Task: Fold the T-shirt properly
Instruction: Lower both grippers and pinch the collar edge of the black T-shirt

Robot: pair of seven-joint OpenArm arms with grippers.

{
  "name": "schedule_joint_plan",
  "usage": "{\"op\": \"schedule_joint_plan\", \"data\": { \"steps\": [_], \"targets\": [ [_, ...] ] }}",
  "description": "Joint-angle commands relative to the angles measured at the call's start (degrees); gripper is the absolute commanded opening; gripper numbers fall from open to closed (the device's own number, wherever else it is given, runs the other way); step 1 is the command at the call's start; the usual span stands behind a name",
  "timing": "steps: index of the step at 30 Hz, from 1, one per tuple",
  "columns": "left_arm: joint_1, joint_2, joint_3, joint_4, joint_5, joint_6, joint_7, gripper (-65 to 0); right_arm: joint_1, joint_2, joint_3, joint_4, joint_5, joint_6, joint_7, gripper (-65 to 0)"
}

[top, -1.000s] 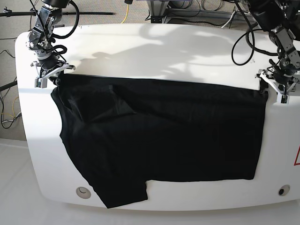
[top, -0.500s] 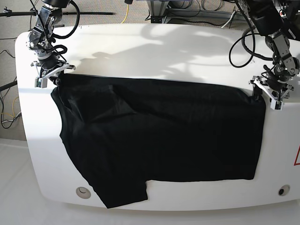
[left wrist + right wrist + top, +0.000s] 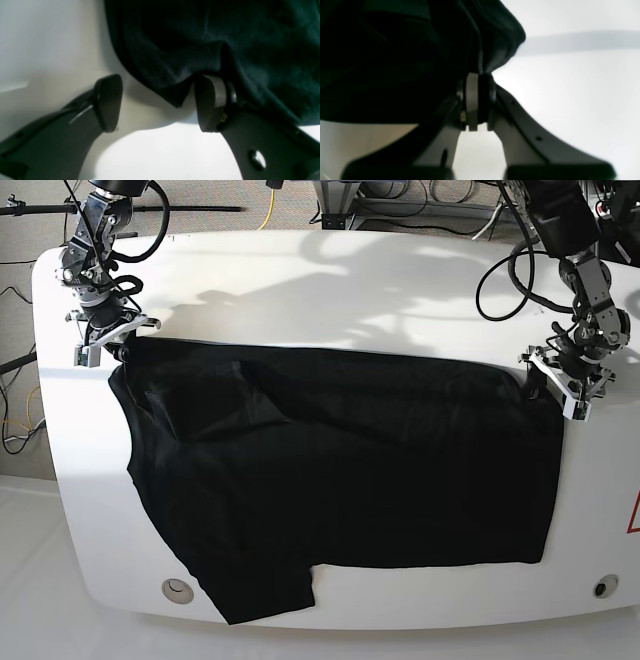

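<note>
The black T-shirt [image 3: 350, 470] lies spread over the white table [image 3: 330, 290], with a sleeve hanging toward the front left edge. My right gripper [image 3: 108, 340] is at the shirt's far left corner. In the right wrist view it [image 3: 478, 100] is shut on a bunched fold of the shirt [image 3: 395, 62]. My left gripper [image 3: 555, 383] is at the shirt's far right corner. In the left wrist view it [image 3: 160, 103] is open, and a corner of the shirt [image 3: 225, 37] hangs between the jaws and drapes over the right finger [image 3: 211, 103].
Bare white table lies behind the shirt. A round recess [image 3: 178, 588] sits at the front left and a small round one [image 3: 603, 587] at the front right. A red mark [image 3: 634, 515] is at the right edge. Cables [image 3: 400, 205] run behind the table.
My left gripper has moved left and slightly toward the front, onto the shirt's far right corner, and that edge has shifted left a little. My right arm has not moved.
</note>
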Motion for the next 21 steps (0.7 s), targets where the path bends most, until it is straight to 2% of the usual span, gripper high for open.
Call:
{"op": "schedule_joint_plan", "data": {
  "steps": [1,7,15,17,21],
  "targets": [
    [-0.13,-0.39,0.80,-0.37,1.97,-0.86,2.85,-22.4,-0.01,0.70,0.24,0.90,-0.36,-0.05,-0.21,-64.7],
    [-0.17,-0.40,1.64,-1.07,1.93,-1.47,1.91,-27.1,-0.54,0.62,0.12,1.01,-0.22,-0.30,-0.68,-64.9],
    [0.49,-0.58,2.59,-1.59,1.95,-1.88,0.52,-51.0,-1.00,0.60,0.18,1.11,-0.29,-0.29,-0.96,-64.9],
    [1.33,-0.58,2.09,-0.72,1.44,-2.10,-0.44,-63.9,-1.01,0.65,0.17,1.36,-0.36,-0.05,-1.12,-64.4],
    [2.74,-0.55,2.40,0.08,1.42,-2.34,-1.01,-65.0,-1.74,0.67,0.15,1.91,-0.33,-0.02,-1.55,-64.4]
  ]
}}
